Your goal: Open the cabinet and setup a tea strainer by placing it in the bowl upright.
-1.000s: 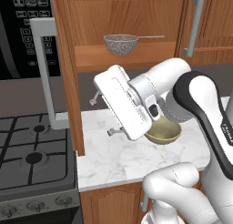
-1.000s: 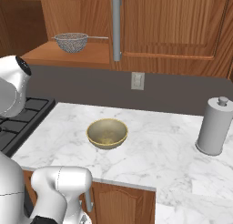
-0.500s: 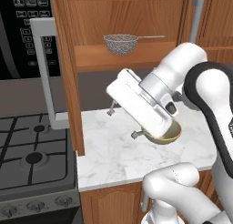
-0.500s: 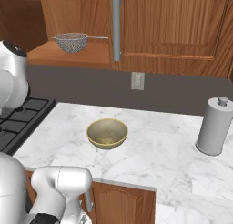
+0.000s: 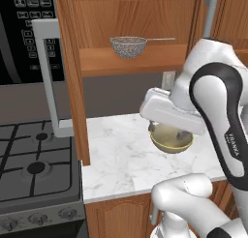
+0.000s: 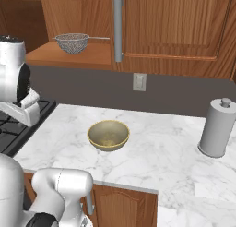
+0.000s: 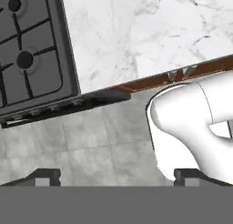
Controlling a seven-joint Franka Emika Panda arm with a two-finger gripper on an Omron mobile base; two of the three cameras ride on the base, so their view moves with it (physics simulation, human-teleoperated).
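Note:
The cabinet stands open, its door (image 5: pixel 69 72) swung out toward me with the grey bar handle (image 5: pixel 46 77) on its front edge. The tea strainer (image 5: pixel 129 46) (image 6: pixel 72 41) sits on the bare shelf inside, wire handle pointing right. Down on the marble counter rests the olive-gold bowl (image 6: pixel 108 134), which is half hidden behind my hand in the left base view (image 5: pixel 173 141). My gripper (image 5: pixel 167 130) (image 7: pixel 116 175) hangs over the floor, well short of the bowl, pointing down, open, holding nothing. The strainer is well above it.
A gas stove (image 5: pixel 29 159) sits left of the counter (image 6: pixel 161 147), with a black microwave (image 5: pixel 24 34) above. A grey canister (image 6: pixel 219 128) stands at the counter's right. The narrower cabinet's handle (image 6: pixel 118 30) hangs right of the shelf. A wall outlet (image 6: pixel 139 81) is behind the bowl.
My arm has swung right and lifted away from the door side, and the hand has rolled over. The door, strainer and bowl have not moved.

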